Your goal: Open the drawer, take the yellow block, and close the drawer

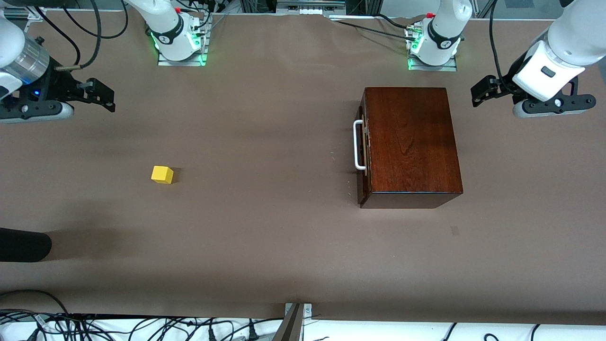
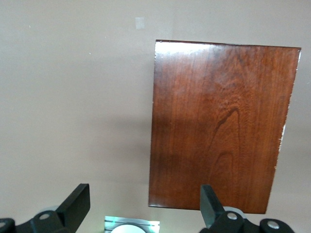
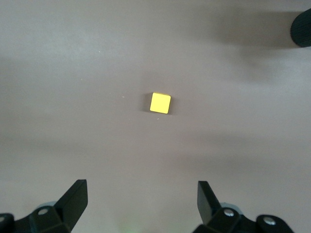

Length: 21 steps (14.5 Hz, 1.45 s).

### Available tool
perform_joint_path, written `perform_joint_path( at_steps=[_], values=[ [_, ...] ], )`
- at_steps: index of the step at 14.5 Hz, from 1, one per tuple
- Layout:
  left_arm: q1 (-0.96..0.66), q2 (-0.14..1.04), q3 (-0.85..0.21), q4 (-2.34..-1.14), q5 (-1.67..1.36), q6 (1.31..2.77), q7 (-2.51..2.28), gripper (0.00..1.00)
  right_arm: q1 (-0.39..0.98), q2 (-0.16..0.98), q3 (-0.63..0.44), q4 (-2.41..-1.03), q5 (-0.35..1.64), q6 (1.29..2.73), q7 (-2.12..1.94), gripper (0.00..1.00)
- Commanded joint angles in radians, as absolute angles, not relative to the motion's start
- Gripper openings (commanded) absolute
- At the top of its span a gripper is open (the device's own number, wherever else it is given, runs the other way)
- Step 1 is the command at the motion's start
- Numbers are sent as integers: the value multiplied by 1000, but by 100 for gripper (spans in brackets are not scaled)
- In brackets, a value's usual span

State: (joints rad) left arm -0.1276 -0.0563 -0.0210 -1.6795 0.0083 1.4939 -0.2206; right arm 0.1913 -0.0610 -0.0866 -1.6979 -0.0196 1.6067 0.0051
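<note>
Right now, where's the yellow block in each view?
Front view: yellow block on the bare table toward the right arm's end, apart from the wooden box.
Left wrist view: not in it; only the box shows.
Right wrist view: near centre, ahead of the open right hand.
Shared landmark: brown table.

No text, label, brand, number or sign can be read in any of the views. The round dark badges on the arm bases above the wooden box carry pale marks too small to make out. The box's glossy top shows only wood grain, and the yellow block has plain faces.
</note>
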Motion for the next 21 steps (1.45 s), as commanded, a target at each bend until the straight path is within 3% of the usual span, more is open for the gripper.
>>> perform_joint_path(
  at_steps=[1,21],
  values=[
    [-91,-64,-29,-1695,35,1526,-146,100,195,-113,-87,-1706,-35,1603,3,100],
    [-92,-43,-32,-1658,6,1531,-160,100,193,-129,-92,-1726,-28,1620,-6,100]
  ],
)
